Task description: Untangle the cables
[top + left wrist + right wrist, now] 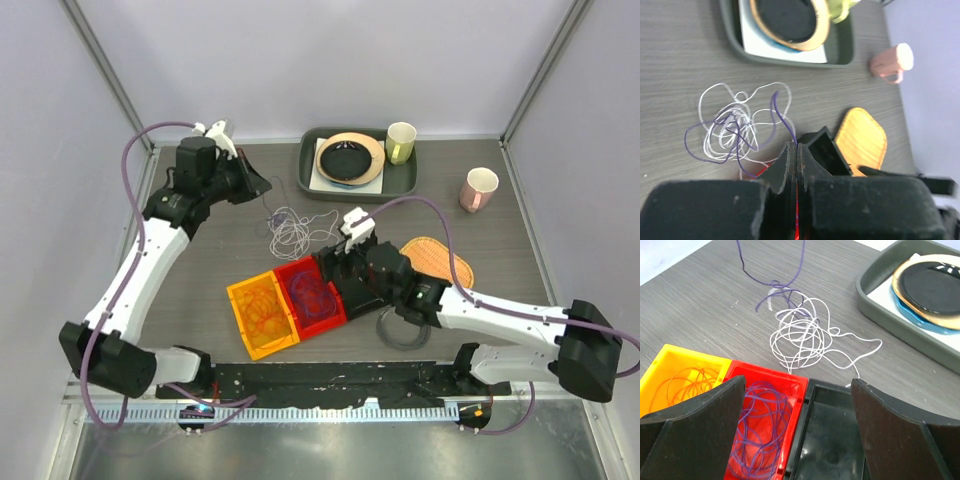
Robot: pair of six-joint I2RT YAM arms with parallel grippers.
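A loose tangle of white cable [292, 232] with a purple cable [742, 145] through it lies on the table in the middle. My left gripper [795, 146] is shut on a middle part of the purple cable, which runs up from the tangle [730, 127] into the jaws; in the top view this gripper [262, 190] is just left of the tangle. My right gripper [797, 381] is open and empty over a black bin [840, 440], near the tangle [800, 335]. A red bin [310, 292] holds a purple coil [760, 425]. A yellow bin [262, 316] holds an orange coil [685, 385].
A green tray [305, 168] at the back holds a dark plate [350, 158] and a pale green cup [401, 142]. A pink cup [478, 189] stands at the back right. A woven orange mat [445, 262] and a clear ring [403, 332] lie by the right arm.
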